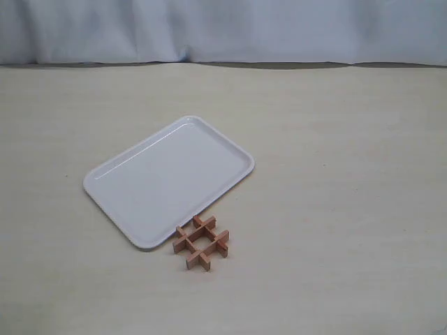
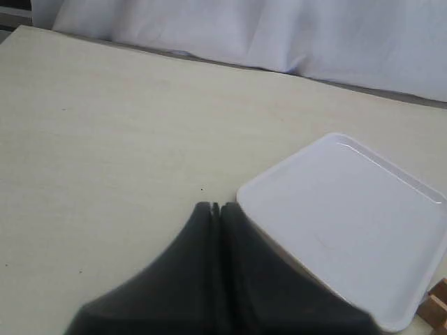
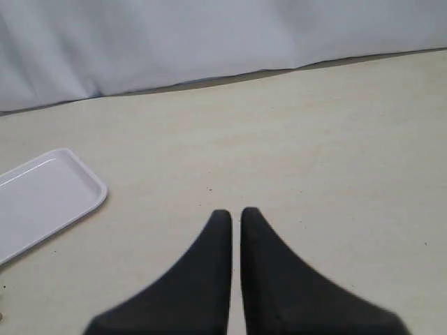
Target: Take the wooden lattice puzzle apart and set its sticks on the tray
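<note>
The left wrist view's edge cuts off all but a corner of the wooden lattice puzzle (image 2: 437,312) and part of the tray (image 2: 349,216).

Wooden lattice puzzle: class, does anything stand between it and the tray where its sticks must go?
Nothing visible does. The wooden lattice puzzle lies on the table right beside the tray, and no other object sits between them.

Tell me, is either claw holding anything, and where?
Nothing is held. The left gripper and right gripper are shut, empty; the reddish-brown wooden lattice puzzle lies beside the white plastic tray.
</note>
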`<move>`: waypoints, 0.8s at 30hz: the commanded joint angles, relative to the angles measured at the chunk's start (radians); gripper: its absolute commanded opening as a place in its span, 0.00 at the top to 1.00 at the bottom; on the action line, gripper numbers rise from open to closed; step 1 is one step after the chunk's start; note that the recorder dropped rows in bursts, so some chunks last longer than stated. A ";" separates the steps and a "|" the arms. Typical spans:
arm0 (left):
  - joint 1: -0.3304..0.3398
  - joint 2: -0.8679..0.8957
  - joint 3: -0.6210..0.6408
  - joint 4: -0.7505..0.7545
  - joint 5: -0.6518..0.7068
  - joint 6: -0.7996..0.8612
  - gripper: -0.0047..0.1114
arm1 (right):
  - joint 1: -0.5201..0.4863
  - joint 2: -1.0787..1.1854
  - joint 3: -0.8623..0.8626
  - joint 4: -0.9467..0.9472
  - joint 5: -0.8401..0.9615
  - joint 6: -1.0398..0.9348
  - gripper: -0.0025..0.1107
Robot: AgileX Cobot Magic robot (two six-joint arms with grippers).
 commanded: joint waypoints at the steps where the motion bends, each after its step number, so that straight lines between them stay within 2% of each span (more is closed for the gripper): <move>1: -0.008 0.003 0.003 -0.003 -0.007 -0.002 0.96 | -0.004 -0.004 0.002 -0.004 -0.004 -0.008 0.94; 14: -0.008 0.003 0.003 -0.003 -0.006 -0.002 0.96 | -0.004 -0.004 0.002 -0.004 -0.022 -0.008 0.94; 16: -0.008 0.003 0.003 -0.003 -0.006 -0.002 0.96 | -0.004 -0.004 0.002 -0.004 -0.149 -0.008 0.94; 19: -0.008 0.003 0.003 -0.003 -0.006 -0.002 0.96 | -0.004 -0.004 0.002 -0.004 -0.496 -0.008 0.94; 22: -0.008 0.003 0.003 -0.003 -0.006 -0.002 0.96 | -0.004 -0.004 0.002 -0.004 -0.691 -0.002 0.94; 24: -0.008 0.003 0.003 -0.003 -0.006 -0.002 0.96 | -0.004 -0.004 0.002 -0.004 -0.772 0.103 0.94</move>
